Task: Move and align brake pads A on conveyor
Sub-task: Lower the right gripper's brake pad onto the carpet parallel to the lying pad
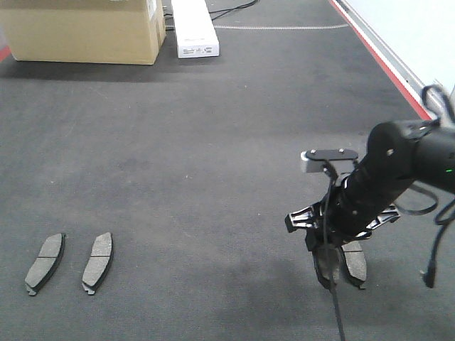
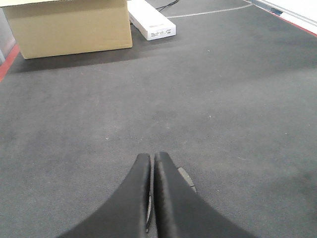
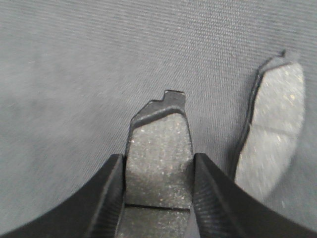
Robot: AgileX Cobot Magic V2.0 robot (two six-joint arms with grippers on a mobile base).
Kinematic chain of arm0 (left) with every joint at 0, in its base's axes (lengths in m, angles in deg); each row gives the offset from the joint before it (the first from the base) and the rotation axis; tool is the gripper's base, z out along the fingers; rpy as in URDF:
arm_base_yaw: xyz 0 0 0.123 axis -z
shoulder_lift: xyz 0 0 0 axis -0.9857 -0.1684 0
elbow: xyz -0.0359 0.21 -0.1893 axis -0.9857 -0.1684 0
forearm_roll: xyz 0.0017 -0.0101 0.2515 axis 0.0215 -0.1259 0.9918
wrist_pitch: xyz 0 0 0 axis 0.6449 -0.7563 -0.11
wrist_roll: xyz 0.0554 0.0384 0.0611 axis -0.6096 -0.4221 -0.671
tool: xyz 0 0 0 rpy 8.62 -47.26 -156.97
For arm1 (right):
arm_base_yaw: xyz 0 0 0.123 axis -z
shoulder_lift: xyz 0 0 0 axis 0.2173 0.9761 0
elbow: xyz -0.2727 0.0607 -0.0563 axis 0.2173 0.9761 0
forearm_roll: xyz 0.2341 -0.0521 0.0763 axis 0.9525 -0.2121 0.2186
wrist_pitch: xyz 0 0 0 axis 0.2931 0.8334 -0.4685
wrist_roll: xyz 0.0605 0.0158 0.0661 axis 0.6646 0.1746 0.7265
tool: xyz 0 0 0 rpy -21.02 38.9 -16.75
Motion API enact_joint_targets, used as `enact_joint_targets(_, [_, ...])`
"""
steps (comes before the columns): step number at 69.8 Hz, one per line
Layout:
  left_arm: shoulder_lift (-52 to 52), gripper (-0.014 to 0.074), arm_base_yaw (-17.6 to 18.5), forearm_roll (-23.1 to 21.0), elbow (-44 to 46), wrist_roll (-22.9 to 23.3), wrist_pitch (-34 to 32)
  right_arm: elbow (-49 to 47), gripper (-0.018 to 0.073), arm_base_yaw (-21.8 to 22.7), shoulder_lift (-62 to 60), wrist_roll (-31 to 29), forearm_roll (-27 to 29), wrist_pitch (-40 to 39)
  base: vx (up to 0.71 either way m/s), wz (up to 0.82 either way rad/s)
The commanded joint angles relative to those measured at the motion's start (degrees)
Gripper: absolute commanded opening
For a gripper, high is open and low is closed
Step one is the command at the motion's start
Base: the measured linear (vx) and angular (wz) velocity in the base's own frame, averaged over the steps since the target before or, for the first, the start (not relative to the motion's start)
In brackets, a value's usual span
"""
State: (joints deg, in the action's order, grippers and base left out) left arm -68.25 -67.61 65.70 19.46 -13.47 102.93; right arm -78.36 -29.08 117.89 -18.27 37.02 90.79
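The right claw (image 3: 158,191) is pinching 1 brake pad (image 3: 159,148) beside another (image 3: 272,134); next, carrying it to the aligned pair (image 1: 69,262). The left claw (image 2: 152,191) is pressed together.

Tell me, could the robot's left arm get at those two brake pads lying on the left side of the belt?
Probably yes. The two brake pads lie flat in the open on the conveyor with nothing near them. The left gripper is shut, so it must open first.
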Motion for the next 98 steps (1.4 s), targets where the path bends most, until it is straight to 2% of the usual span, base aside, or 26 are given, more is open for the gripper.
enact_joint_targets(1, [-0.9, -0.0006, 0.1, -0.19, 1.52, 0.18, -3.94, -2.07, -0.0003, 0.03, -0.73, -0.74, -1.13, -3.34, 0.0, 0.0])
enact_joint_targets(17, [-0.9, -0.0006, 0.1, -0.19, 1.52, 0.18, -3.94, -2.07, -0.0003, 0.03, 2.02, -0.74, -1.59, -7.26, 0.0, 0.0])
enact_joint_targets(48, [-0.9, -0.0006, 0.1, -0.19, 1.52, 0.18, -3.94, -2.0, -0.0003, 0.03, 3.49, -0.74, -2.48, -9.6, 0.0, 0.0])
enact_joint_targets(98, [-0.9, -0.0006, 0.1, -0.19, 1.52, 0.18, -3.94, -2.0, -0.0003, 0.03, 4.61, -1.11, -3.71, -7.09, 0.0, 0.0])
